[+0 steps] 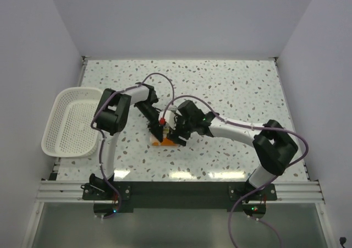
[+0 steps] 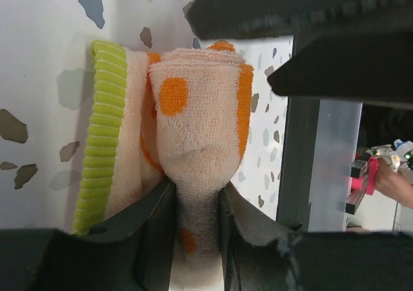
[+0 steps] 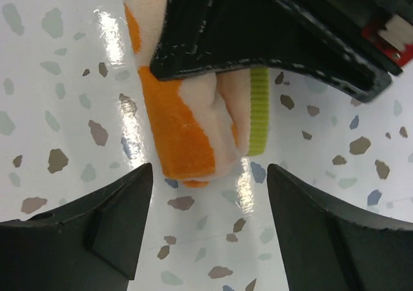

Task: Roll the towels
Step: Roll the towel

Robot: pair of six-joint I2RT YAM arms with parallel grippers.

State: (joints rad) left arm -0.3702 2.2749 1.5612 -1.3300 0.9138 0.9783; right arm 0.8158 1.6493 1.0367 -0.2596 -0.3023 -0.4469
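While left pincer (image 2: 197,197) pinches towel roll (image 2: 200,110), right pincer (image 3: 208,175) gapes around its end.

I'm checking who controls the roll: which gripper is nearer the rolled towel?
Left. The left gripper pinches the rolled towel between its fingers. The right gripper hangs open at the roll's end, fingers not touching it.

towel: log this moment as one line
towel: rolled, lying on table | left gripper: shut on towel | right gripper: open at towel's end, no contact | basket: table's left edge
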